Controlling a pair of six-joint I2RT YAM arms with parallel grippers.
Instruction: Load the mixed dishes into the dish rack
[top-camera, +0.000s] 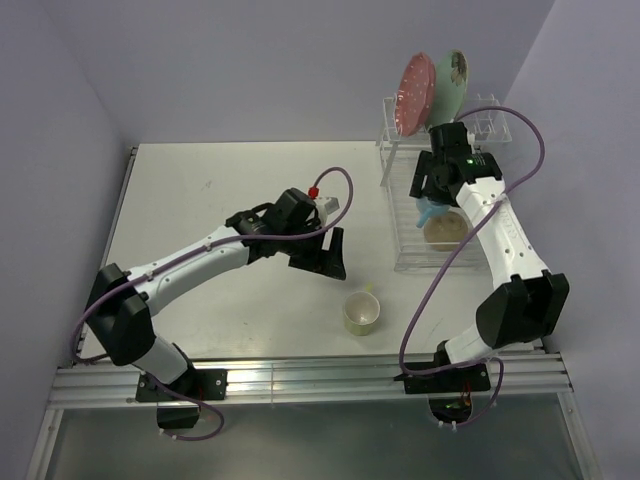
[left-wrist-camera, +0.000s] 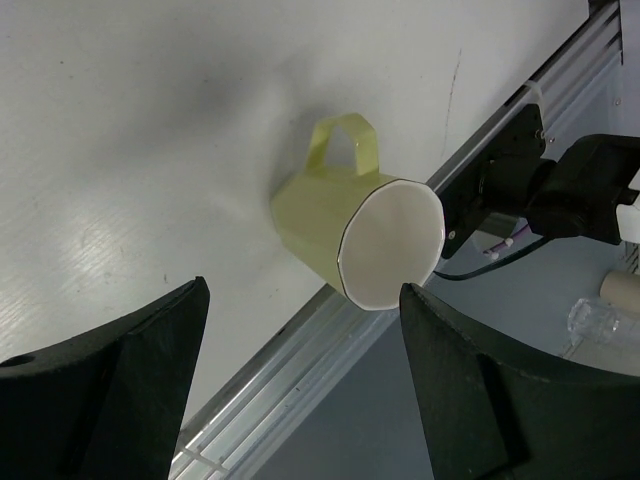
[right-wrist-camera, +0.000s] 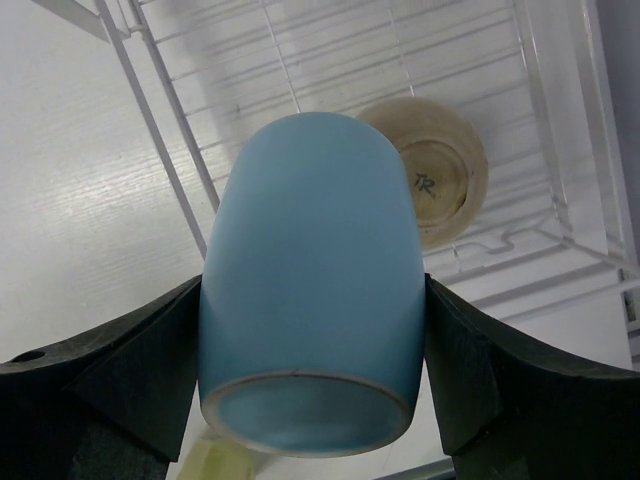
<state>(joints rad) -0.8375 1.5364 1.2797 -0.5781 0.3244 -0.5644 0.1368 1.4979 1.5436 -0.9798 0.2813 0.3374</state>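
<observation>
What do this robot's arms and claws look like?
The left arm and right arm have white shells with black joints and looping purple cables. A green light glows on the right wrist. Fingers are black, broad wedges.

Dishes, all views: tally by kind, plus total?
Plates: 2 (pink plate, mint-green plate)
Mugs: 2 (blue mug, yellow-green mug)
Bowls: 1 (cream bowl)
Total: 5
</observation>
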